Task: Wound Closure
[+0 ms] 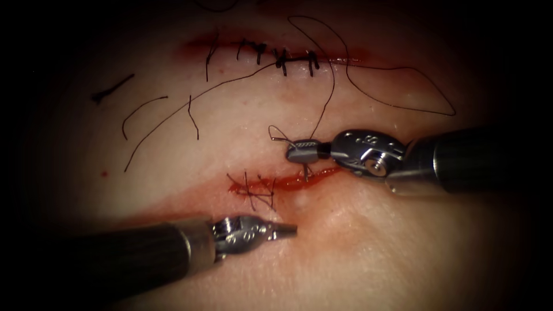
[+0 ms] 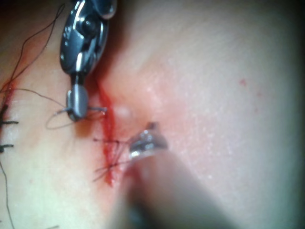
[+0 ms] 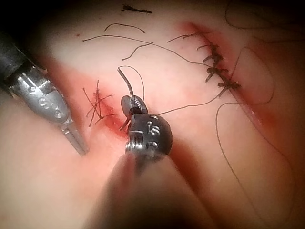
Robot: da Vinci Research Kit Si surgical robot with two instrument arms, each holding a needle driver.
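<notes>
Needle [image 1: 280,138] in R claw [image 1: 299,151]; L claw [image 1: 285,230] empty, closed.

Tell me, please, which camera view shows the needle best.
The left wrist view: the needle lies crosswise in the right tool, both ends showing, one end at the cut. The endoscope view shows its curved tail and a short piece at the cut. The right wrist view shows its tail.

- The tissue [image 1: 368,242] is pale pink, flushed deeper beside the cuts.
- The red fluid [image 1: 288,183] is bright red along the near cut.
- The thread [image 1: 397,106] is black, its stitches crossing the far cut as short dark bars.
- Both tools, right [image 1: 294,151] and left [image 1: 291,230], are shiny silver on dark grey shafts.
</notes>
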